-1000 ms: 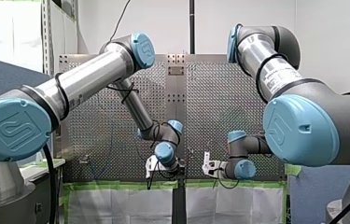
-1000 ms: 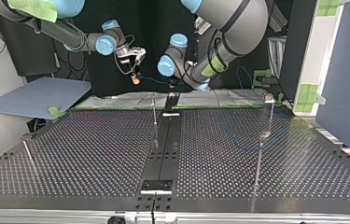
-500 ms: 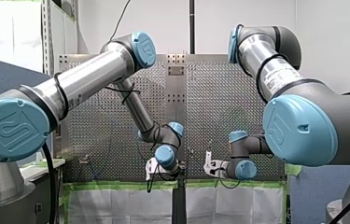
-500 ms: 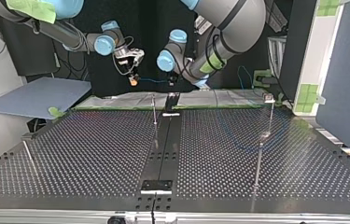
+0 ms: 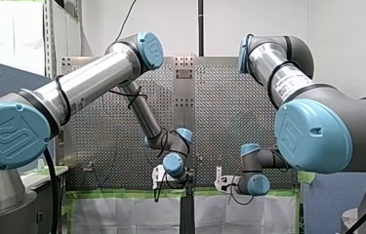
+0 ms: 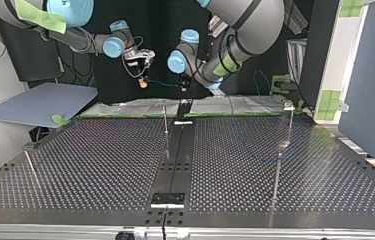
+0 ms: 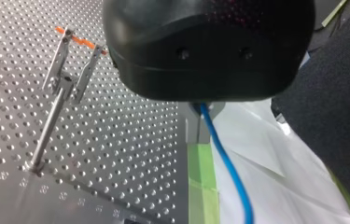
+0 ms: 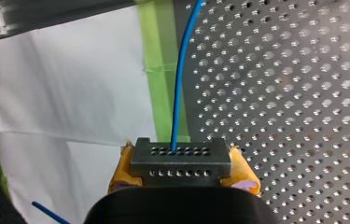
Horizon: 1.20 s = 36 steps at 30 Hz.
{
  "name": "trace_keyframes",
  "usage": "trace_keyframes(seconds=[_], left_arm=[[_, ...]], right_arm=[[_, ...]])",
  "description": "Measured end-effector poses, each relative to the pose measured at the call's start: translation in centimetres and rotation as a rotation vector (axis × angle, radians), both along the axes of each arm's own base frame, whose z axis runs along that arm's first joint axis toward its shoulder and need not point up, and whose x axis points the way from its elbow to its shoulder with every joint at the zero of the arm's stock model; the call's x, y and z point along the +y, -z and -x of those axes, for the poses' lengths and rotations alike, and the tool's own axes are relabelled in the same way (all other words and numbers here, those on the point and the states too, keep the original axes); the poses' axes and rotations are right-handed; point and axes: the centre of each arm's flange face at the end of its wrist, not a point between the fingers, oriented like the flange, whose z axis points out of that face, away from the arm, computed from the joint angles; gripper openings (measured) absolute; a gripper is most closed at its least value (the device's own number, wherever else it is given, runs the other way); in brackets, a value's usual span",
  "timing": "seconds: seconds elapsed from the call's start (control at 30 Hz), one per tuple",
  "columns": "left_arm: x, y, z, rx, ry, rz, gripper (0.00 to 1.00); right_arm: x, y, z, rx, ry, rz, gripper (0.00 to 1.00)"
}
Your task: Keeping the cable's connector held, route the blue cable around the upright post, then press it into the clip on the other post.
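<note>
Holds connector [image 8: 180, 157] clamped in rt gripper [image 8: 182, 171], in air past table [image 6: 100, 160] far edge, top view. Pinches blue cable [image 8: 178, 93] tight in L gripper [image 7: 202, 122]; stretched level btwn both, straight out of connector.

Smooth, glossy plastic sheath on the thin blue cable [image 7: 224, 158], gripped between dull grey metal fingers [image 7: 192, 130]. Above them, matt black plastic housing [image 7: 210, 46] with a faint sheen. Beside them, satin perforated metal table [image 7: 130, 140] and slim bare-metal clip post [image 7: 51, 126]. Matt dark grey connector block [image 8: 180, 158] between soft-looking yellow pads [image 8: 121, 170]. Ahead of those, matt green tape strip [image 8: 156, 70] and creased white paper-like sheet [image 8: 70, 84].
</note>
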Motion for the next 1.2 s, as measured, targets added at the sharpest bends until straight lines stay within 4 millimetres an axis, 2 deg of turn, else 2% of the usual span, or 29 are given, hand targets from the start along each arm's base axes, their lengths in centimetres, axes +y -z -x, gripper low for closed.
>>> trace_keyframes(seconds=[0.27, 0.67, 0.87, 1.2], left_arm=[[-0.7, -0.2, 0.5, -0.029, -0.010, 0.002, 0.00], [-1.4, -0.3, 1.1, -0.057, -0.018, 0.006, 0.00], [-1.6, -0.3, 1.0, -0.068, -0.018, 0.015, 0.00], [-1.9, -0.5, 0.1, -0.105, -0.009, 0.059, 0.00]], right_arm=[[-0.7, 0.4, 0.6, -0.003, 0.018, 0.009, 0.00], [-3.3, -0.3, 1.4, -0.045, 0.065, 0.039, 0.00], [-4.4, -0.5, 1.9, -0.045, 0.076, 0.055, 0.00], [-5.1, -0.9, 1.8, -0.031, 0.035, 0.090, 0.00]])
